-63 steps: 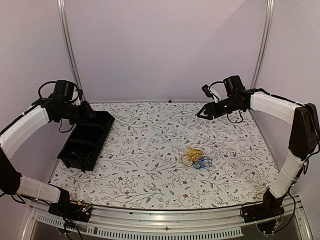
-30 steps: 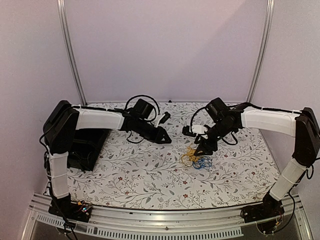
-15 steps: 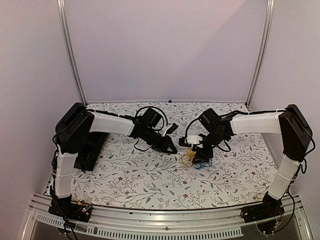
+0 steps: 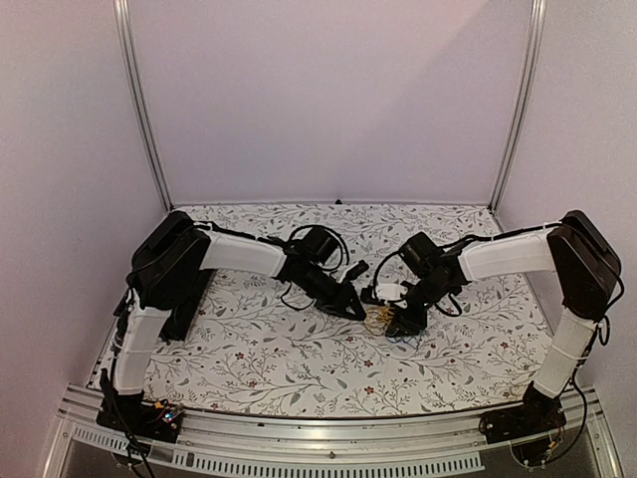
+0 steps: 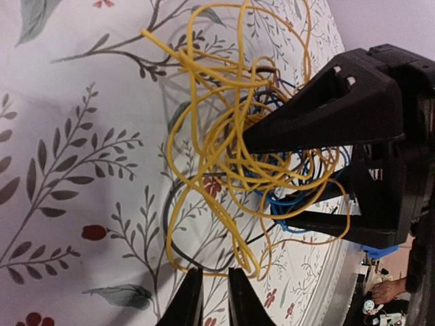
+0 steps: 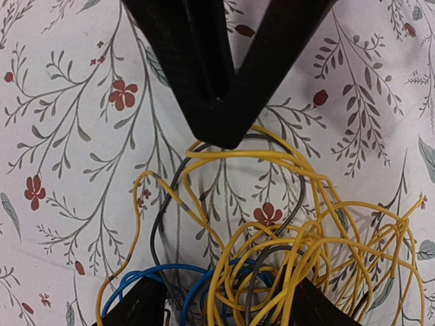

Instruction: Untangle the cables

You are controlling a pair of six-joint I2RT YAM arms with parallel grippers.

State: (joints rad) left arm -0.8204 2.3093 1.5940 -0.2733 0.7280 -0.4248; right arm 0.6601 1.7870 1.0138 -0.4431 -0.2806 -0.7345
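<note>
The cables point(image 4: 379, 319) are a small tangle of yellow, blue and dark grey wires lying on the flowered table. They also show in the left wrist view point(image 5: 224, 136) and the right wrist view point(image 6: 285, 244). My left gripper point(image 4: 358, 312) has its tip at the bundle's left edge. Its jaws point(image 5: 215, 273) stand a narrow slit apart, with a yellow loop lying across their tips, not pinched. It also shows in the right wrist view point(image 6: 219, 139). My right gripper point(image 4: 396, 324) is open, and its fingers point(image 6: 224, 299) straddle the bundle's blue and yellow wires. It also shows in the left wrist view point(image 5: 326, 163).
A black tray point(image 4: 186, 299) stands at the table's left, mostly hidden behind my left arm. Metal frame posts rise at the back corners. The table's metal front rail point(image 4: 299, 438) runs along the near edge.
Both arms have swung in from the table's sides to the bundle. My left tip slid right to its left edge, and my right gripper came down over it.
</note>
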